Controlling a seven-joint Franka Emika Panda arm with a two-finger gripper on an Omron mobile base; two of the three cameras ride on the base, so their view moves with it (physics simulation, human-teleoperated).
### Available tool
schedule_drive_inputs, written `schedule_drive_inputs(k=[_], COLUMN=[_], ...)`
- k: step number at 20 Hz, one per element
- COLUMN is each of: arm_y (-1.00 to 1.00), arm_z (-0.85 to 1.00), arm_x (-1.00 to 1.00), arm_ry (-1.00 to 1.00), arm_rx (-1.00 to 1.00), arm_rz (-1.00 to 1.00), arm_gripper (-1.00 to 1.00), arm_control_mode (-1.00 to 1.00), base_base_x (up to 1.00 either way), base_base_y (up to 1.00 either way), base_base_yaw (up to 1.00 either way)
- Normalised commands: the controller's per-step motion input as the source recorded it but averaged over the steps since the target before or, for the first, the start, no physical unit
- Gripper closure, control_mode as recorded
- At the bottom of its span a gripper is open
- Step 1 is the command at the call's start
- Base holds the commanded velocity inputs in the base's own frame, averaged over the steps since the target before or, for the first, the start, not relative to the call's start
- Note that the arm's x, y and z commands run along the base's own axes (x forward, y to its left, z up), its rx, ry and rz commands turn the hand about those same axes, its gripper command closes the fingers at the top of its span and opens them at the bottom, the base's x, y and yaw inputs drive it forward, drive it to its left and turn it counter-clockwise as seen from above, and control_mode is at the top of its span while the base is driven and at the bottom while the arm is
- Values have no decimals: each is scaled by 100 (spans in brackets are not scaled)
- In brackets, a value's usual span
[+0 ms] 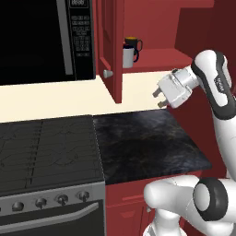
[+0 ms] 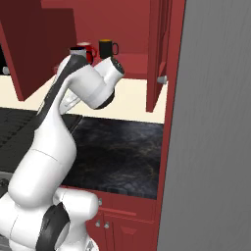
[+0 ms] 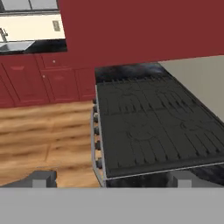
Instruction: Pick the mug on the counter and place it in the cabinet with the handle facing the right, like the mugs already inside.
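Mug [image 1: 128, 56], white, stands on the cabinet [image 1: 156, 62] shelf beside 1 black mug [image 1: 132, 44]. I see my gripper [image 1: 158, 98] above the counter [image 1: 143, 145], jaws parted wide, holding nothing.

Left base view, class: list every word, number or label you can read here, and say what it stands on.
No text reads clearly enough to quote.
Microwave display: pale digits, too blurred to read.
Microwave keypad: rows of small pale button markings, too small to read.
Robot arm: a small dark marking on the upper link, illegible.
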Motion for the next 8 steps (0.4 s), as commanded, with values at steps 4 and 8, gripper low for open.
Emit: schedule_drive_inputs(k=[4, 8], arm_y=[22, 13], arm_z=[-71, -98], arm_x=[-55, -54], arm_ry=[13, 8], arm_rx=[-15, -14], arm_rz=[-3, -2], arm_gripper=[-100, -100], arm_control_mode=[-100, -100], base_base_x=[0, 0], base_base_y=[0, 0], base_base_yaw=[0, 0])
